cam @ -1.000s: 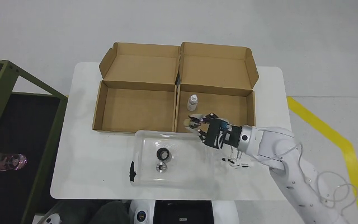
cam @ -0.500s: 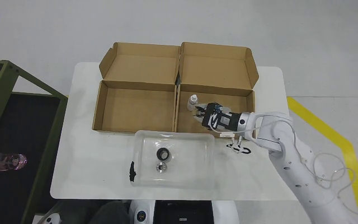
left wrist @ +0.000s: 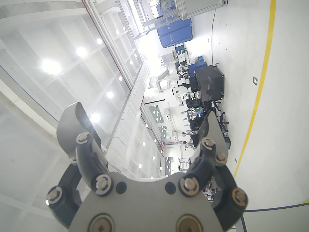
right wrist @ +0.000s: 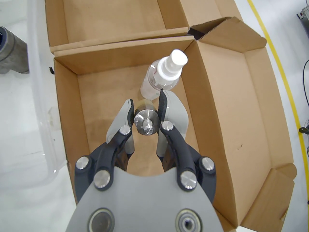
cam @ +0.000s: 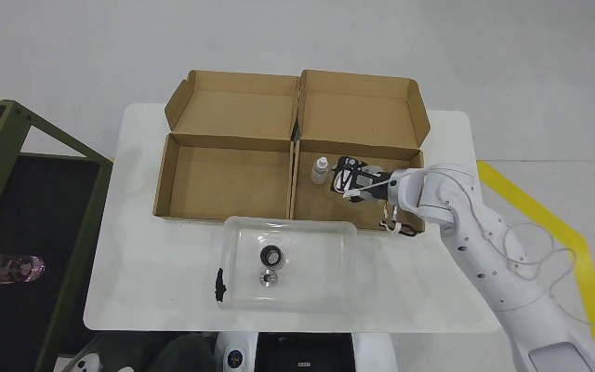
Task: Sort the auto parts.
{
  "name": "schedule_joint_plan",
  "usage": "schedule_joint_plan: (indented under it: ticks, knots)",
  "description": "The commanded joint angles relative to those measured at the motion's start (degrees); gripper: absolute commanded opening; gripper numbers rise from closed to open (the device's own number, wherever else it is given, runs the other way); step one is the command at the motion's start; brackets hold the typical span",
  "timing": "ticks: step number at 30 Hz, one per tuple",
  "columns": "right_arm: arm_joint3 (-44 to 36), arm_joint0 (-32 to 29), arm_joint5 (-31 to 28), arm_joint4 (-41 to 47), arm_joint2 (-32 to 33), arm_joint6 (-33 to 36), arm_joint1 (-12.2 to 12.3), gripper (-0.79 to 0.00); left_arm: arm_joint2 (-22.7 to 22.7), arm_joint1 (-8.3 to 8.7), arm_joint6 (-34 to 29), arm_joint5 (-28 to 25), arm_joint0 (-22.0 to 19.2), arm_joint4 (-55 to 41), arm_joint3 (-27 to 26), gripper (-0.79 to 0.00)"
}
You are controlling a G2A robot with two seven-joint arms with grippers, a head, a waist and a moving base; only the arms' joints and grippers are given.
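My right gripper (right wrist: 145,106) (cam: 342,177) is shut on a small silver cylindrical metal part (right wrist: 146,121), held above the floor of the right cardboard box (cam: 400,186) (right wrist: 241,112). A clear spray bottle (right wrist: 164,78) (cam: 320,170) with a white cap stands upright in that box, just beyond the fingertips. Two more parts lie in the clear plastic tray (cam: 321,288): a dark ring (cam: 271,255) and a silver piece (cam: 270,277). My left gripper (left wrist: 144,121) is open, pointing up at a hall ceiling with nothing between its fingers.
The left cardboard box (cam: 223,181) stands open beside the right one, both lids folded back. A small black item (cam: 219,284) sits at the tray's left edge. A grey metal part (right wrist: 12,51) shows inside the tray in the right wrist view.
My right gripper has carried the silver part from over the tray's far edge into the right box, ending close to the spray bottle.
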Motion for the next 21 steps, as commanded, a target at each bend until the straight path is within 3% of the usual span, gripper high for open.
schedule_joint_plan:
  ticks: [1,18,21]
  knots:
    - [1.4,0.9,0.3,-0.5,-0.7,0.5,-0.2,-0.785,0.0,0.0,0.0,0.0,0.0,0.0,0.0,0.0]
    - [10.6,5.7,2.0,-3.6,-6.3,1.2,-2.2,-0.785,0.0,0.0,0.0,0.0,0.0,0.0,0.0,0.0]
    - [11.6,6.2,2.5,-4.4,-6.9,1.3,-2.5,-0.705,0.0,0.0,0.0,0.0,0.0,0.0,0.0,0.0]
